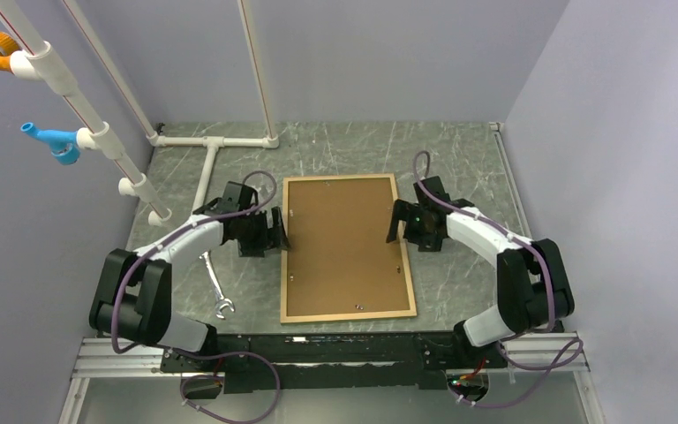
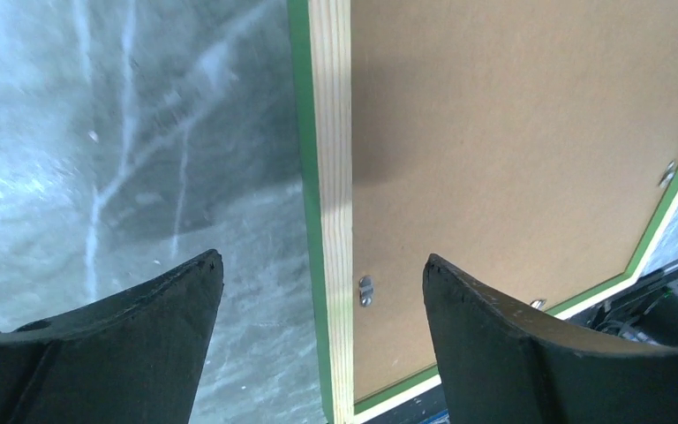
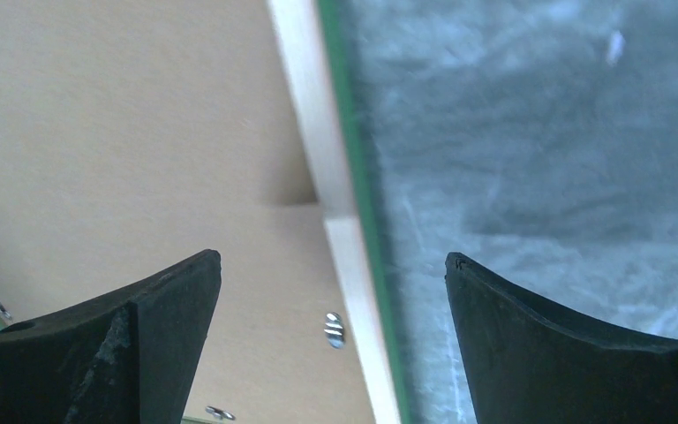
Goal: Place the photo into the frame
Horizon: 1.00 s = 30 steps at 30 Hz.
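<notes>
Frame (image 1: pixel 349 315) lies flat mid-table (image 1: pixel 459 159), tan face up, brown backing board (image 1: pixel 344 243) in it. My left gripper (image 1: pixel 279 235) sits at its left rail, jaws spread wide, holding nothing. My right gripper (image 1: pixel 395 223) is at the right rail, jaws apart, empty.

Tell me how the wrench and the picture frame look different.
The wrench is small, thin and silvery; the frame is a big tan-edged rectangle. The wrench lies on its own; the frame has the left gripper and right gripper open over its long sides. Both lie flat on the table.
</notes>
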Each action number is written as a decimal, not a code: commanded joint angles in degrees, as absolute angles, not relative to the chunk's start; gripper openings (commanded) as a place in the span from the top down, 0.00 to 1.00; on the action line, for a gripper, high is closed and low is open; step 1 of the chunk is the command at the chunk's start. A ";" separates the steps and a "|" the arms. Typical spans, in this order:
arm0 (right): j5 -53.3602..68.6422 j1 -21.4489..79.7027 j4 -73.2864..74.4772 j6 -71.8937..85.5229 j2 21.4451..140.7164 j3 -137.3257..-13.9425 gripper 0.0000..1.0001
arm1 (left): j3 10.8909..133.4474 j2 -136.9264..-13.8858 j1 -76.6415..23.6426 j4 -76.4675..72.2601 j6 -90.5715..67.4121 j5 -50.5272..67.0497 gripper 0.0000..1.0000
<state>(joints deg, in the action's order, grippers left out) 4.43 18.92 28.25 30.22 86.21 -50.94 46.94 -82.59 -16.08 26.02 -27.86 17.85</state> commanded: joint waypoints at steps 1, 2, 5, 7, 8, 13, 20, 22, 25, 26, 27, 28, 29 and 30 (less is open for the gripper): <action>8.08 16.86 27.41 30.32 81.80 -46.34 0.00 | 42.94 -79.39 -19.52 26.59 -28.55 15.58 0.13; 8.45 16.87 27.57 29.99 81.48 -45.60 0.00 | 41.79 -79.01 -19.95 26.30 -29.24 15.15 0.13; 11.04 17.13 26.76 30.15 80.85 -43.16 0.00 | 37.97 -77.88 -21.82 24.35 -31.86 14.38 0.13; 12.13 18.18 26.09 30.97 80.46 -41.96 0.00 | 35.34 -77.49 -22.56 22.37 -33.59 14.80 0.15; 12.14 18.97 25.96 31.46 80.06 -41.52 0.00 | 34.27 -77.33 -23.05 21.29 -34.25 15.23 0.16; 11.05 23.30 25.12 35.06 77.54 -39.82 0.00 | 30.82 -74.44 -25.34 17.64 -35.24 16.48 0.21; 9.86 26.71 25.72 35.75 76.37 -40.77 0.04 | 28.81 -68.60 -27.82 17.96 -35.32 16.06 0.34; 9.77 27.32 25.38 35.96 75.15 -40.17 0.04 | 28.05 -66.76 -28.27 18.27 -35.52 16.02 0.37; 9.64 27.54 24.05 36.85 72.34 -37.73 0.04 | 27.16 -63.34 -29.13 20.36 -36.60 12.58 0.36; 9.38 27.51 23.67 37.15 71.36 -36.85 0.04 | 26.94 -61.50 -29.44 21.35 -37.01 10.57 0.32; 9.08 27.52 23.50 37.44 70.34 -36.12 0.04 | 26.94 -60.43 -29.63 22.81 -37.35 7.91 0.30; 8.59 27.57 23.36 37.85 69.40 -35.37 0.04 | 27.05 -59.49 -29.70 24.48 -37.58 5.79 0.29; 8.34 27.60 23.11 38.20 68.32 -34.58 0.04 | 27.19 -58.82 -29.71 25.43 -37.68 4.21 0.29; 7.97 27.63 22.96 38.61 67.26 -33.86 0.04 | 27.36 -58.50 -29.70 26.12 -37.95 2.98 0.30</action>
